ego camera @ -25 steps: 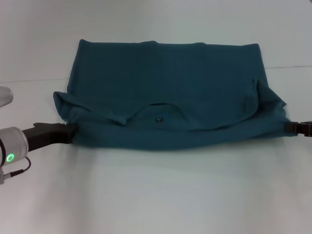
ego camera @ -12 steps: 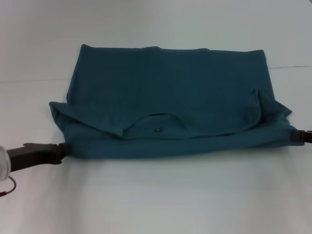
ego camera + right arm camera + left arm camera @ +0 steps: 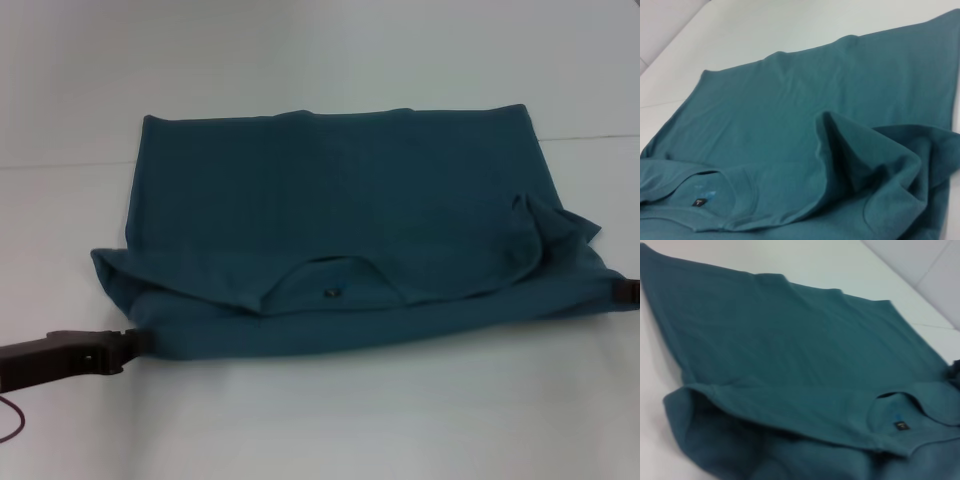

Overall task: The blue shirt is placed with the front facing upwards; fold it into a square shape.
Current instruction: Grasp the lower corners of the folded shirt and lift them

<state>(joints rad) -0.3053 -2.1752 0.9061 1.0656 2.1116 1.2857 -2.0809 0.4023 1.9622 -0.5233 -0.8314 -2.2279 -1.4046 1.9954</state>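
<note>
While the blue shirt (image 3: 340, 230) lies folded on the white table (image 3: 320, 420), my left gripper (image 3: 135, 343) pinches its near left corner; my right gripper (image 3: 626, 292) meets its near right corner, jaws unreadable.

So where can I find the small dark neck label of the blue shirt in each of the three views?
Head view: neck label sits inside the collar of the blue shirt, low and centre, near the front edge.
Left wrist view: label at lower right.
Right wrist view: label at lower left.
Shared landmark: the round collar curving just beside the label.
</note>
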